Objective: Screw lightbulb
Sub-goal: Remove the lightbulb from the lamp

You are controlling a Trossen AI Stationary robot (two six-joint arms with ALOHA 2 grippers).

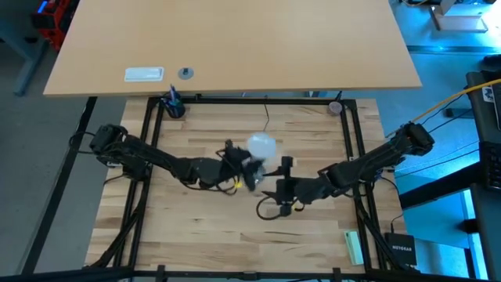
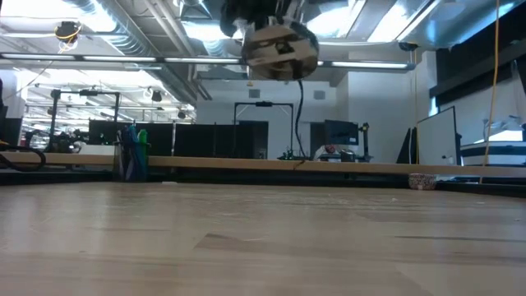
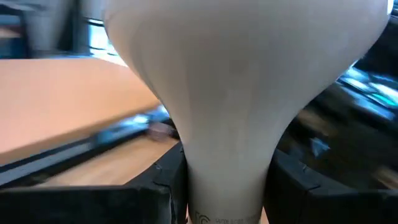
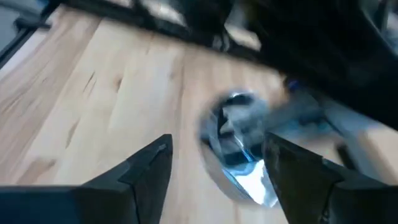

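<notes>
On the far left corner of the light wooden table [image 1: 196, 235] stands a dark cup of blue pens [image 1: 172, 104]; the left arm reaches from the left edge toward the middle of the table, its left gripper [image 1: 243, 168] shut tight on the narrow neck of the frosted white lightbulb [image 1: 261, 146], the two dark fingers [image 3: 158, 186] pressing it from either side in the left wrist view. The bulb's long axis runs out from between those fingers with the rounded dome leading, pointing toward the far edge as seen from above, its screw base hidden in the grip. It hangs clear above the middle of the table; in the low view a round shape [image 2: 279, 48] with a thin black cord [image 2: 299, 123] trailing down shows high over the surface.

Just right of the bulb, the right gripper [image 1: 286, 182] comes in from the right edge; its jaws stand partly apart, with a blurred round silver metal socket [image 4: 239, 149] beyond them; whether it holds the socket I cannot tell. A green block [image 1: 354, 247] lies near the right front corner.
</notes>
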